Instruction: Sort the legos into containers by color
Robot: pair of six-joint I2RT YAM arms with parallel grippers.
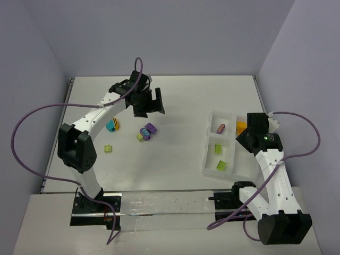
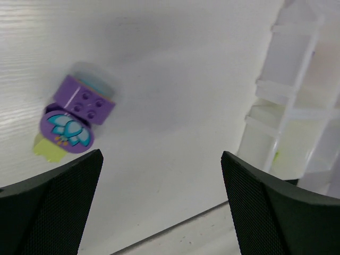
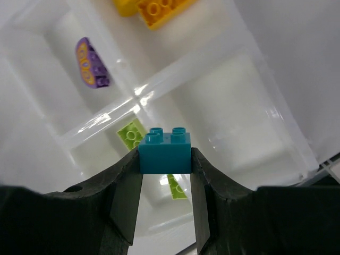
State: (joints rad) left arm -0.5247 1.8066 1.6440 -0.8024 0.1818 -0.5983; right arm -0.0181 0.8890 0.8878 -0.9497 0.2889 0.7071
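Status: right hand (image 3: 165, 166) is clamped on a teal brick (image 3: 164, 151), studs up, hovering over the tray (image 1: 237, 169). We read this as the place step for teal. Tray contents: purple piece (image 3: 91, 62) in one compartment, orange-yellow bricks (image 3: 154, 8) in the next, lime green bricks (image 3: 130, 136) in the third. The fourth compartment (image 3: 249, 111) looks bare. In the wrist view the brick lines up over the green cell's edge, so next we'd shift over the bare cell, then release. Meanwhile left hand (image 2: 162, 212) is apart, holding nothing, above the desk (image 2: 175, 106) near a purple cluster (image 2: 77, 114), which is probably our next pick.
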